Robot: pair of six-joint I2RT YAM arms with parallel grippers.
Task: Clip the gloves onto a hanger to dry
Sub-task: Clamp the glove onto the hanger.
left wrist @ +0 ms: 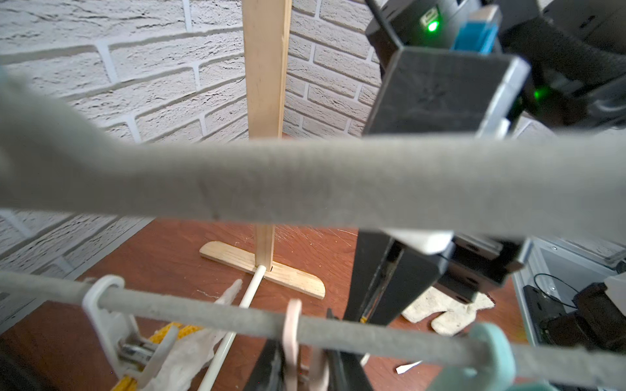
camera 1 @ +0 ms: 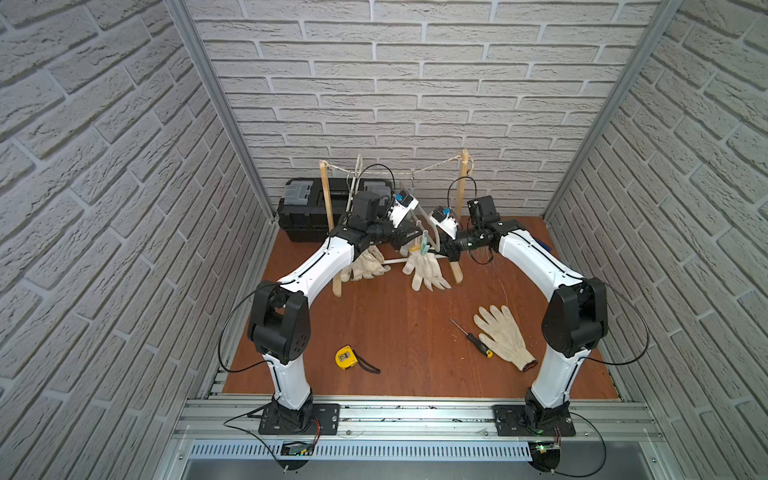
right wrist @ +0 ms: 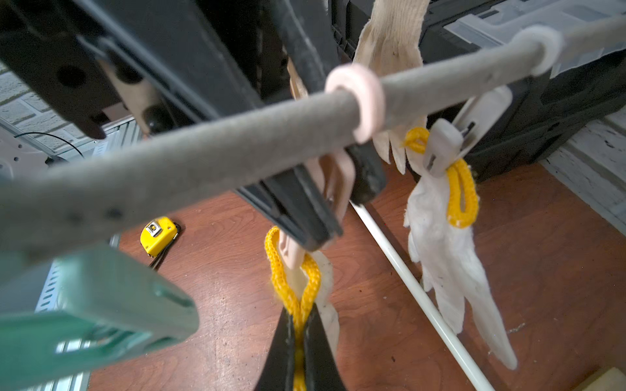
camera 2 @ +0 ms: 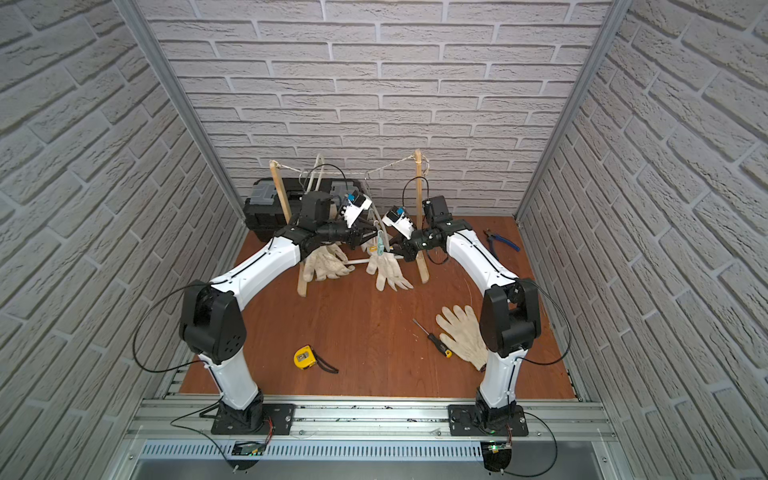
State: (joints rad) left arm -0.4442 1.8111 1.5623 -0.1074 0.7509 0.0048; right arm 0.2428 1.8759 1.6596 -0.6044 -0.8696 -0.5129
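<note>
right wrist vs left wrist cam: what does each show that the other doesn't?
Right wrist only: the right gripper shut on the middle glove at its yellow cuff, the tape measure and the toolbox.
Left wrist only: the wooden post with its foot, and a loose glove on the floor.
Both: the grey hanger bar, the pink clip pinched by the left gripper, the white clip holding the clipped glove, the teal clip and the white rod.
</note>
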